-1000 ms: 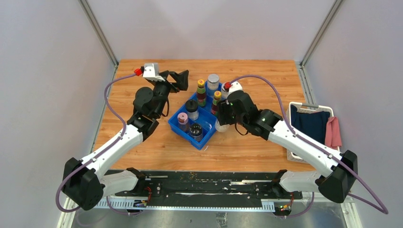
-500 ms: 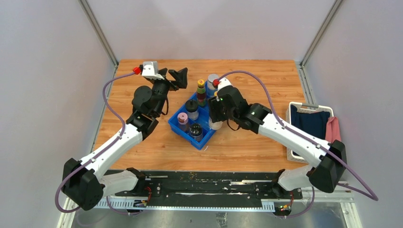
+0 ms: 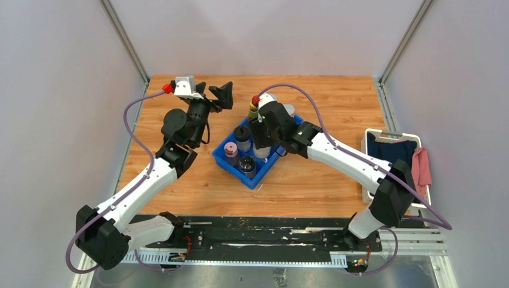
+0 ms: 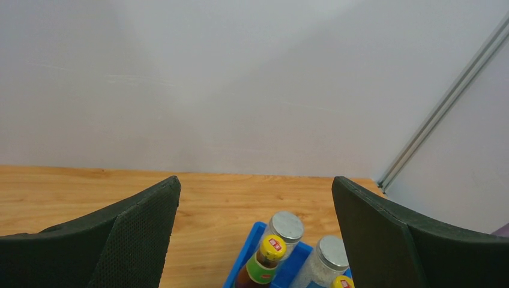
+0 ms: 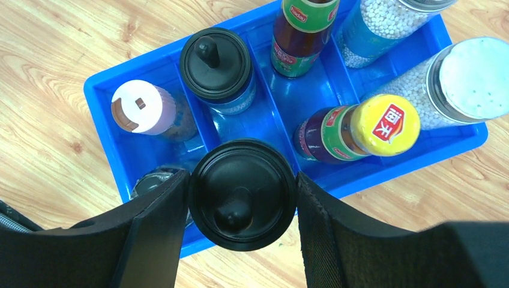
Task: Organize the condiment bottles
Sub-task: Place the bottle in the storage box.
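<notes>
My right gripper (image 5: 241, 183) is shut on a clear jar with a black knobbed lid (image 5: 242, 198) and holds it upright over the near part of the blue tray (image 5: 101, 96). In the tray stand another black-lidded jar (image 5: 216, 63), a pink-lidded jar (image 5: 143, 107), two dark bottles with yellow-red caps (image 5: 384, 125), two grey-lidded jars (image 5: 474, 72) and a dark-lidded jar (image 5: 150, 180) partly hidden under my left finger. In the top view the right gripper (image 3: 262, 143) is over the tray (image 3: 231, 171). My left gripper (image 3: 217, 96) is open and empty, raised left of the tray's far end.
A white basket (image 3: 390, 133) with dark blue and pink cloths stands at the table's right edge. Grey enclosure walls and metal posts ring the wooden table (image 3: 324, 96). The left wrist view shows a grey-lidded jar (image 4: 287, 227) and a yellow-capped bottle (image 4: 270, 249) below the open fingers.
My right arm has swung left with the black-lidded jar, from beside the tray's right edge to over the tray. My left gripper has shifted slightly back and stays open.
</notes>
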Controlling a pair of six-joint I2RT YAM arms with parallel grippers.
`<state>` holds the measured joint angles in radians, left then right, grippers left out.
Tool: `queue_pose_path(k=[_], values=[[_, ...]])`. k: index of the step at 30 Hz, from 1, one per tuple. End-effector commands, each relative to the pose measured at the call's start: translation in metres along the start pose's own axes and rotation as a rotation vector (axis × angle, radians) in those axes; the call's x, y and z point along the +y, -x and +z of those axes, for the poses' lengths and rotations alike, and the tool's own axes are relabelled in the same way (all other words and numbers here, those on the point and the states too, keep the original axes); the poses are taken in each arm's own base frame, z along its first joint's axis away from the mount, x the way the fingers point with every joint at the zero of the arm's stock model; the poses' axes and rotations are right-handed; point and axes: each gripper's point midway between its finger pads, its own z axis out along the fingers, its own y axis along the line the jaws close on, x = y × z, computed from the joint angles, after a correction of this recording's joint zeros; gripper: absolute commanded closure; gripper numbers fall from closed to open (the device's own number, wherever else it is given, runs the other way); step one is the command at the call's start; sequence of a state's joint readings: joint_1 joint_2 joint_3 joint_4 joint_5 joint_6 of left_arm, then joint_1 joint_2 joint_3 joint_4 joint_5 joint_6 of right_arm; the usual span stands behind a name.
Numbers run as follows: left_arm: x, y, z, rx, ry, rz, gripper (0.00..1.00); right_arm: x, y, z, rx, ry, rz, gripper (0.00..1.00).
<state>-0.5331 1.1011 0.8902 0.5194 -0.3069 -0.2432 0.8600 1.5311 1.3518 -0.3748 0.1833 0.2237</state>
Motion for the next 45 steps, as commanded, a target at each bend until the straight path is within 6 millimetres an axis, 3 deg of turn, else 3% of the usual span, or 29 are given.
queue_pose_path(k=[1,14,40,45], values=[[0.003,0.024,-0.001,-0.051,0.023,0.01,0.0,0.01,0.02,0.007,-0.046,0.02,-0.03,1.0],[0.008,0.021,0.0,-0.053,0.04,0.003,0.0,0.006,-0.003,0.041,0.007,0.008,-0.047,1.0],[0.013,0.01,0.002,-0.046,0.045,-0.014,0.0,0.0,-0.04,0.064,0.054,0.002,-0.056,1.0],[0.013,0.007,0.003,-0.039,0.046,-0.014,0.0,0.0,-0.045,0.068,0.065,0.005,-0.058,0.87]])
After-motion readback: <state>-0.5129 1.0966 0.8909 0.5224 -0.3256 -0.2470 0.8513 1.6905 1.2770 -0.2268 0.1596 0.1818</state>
